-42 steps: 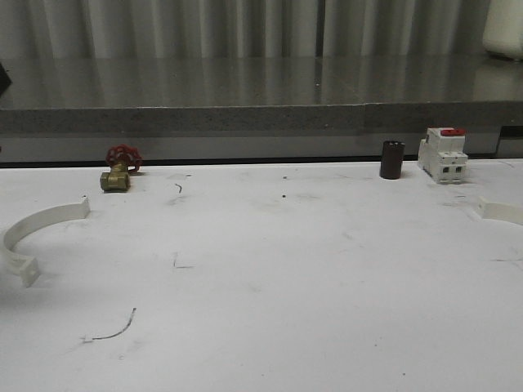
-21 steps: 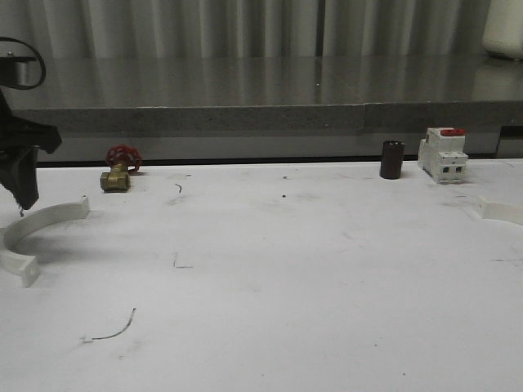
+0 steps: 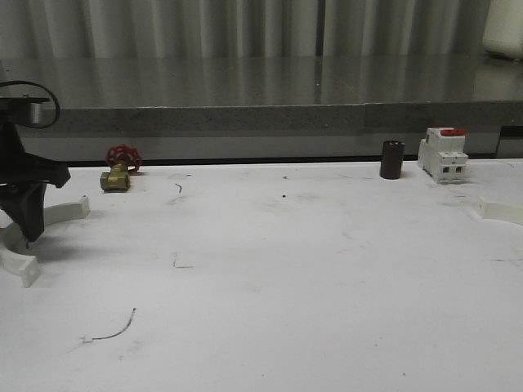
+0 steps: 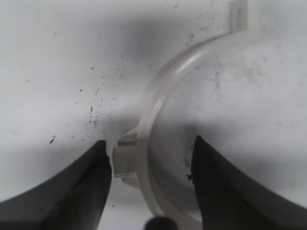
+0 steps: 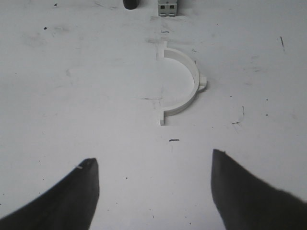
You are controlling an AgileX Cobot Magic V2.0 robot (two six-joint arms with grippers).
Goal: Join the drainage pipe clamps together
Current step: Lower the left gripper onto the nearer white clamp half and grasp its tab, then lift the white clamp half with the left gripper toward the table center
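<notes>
At the counter's far left, the left end effector hangs wide open astride one clamp half, evidently placed to pinch its band, while the other clamp half lies far right, ahead of the right end effector, also spread wide.

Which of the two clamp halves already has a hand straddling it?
The left clamp half: the left hand straddles its arc. The right clamp half lies untouched.

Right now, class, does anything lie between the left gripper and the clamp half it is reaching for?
Nothing visible does. The left gripper is open, its fingers either side of the left clamp half on bare table.
</notes>
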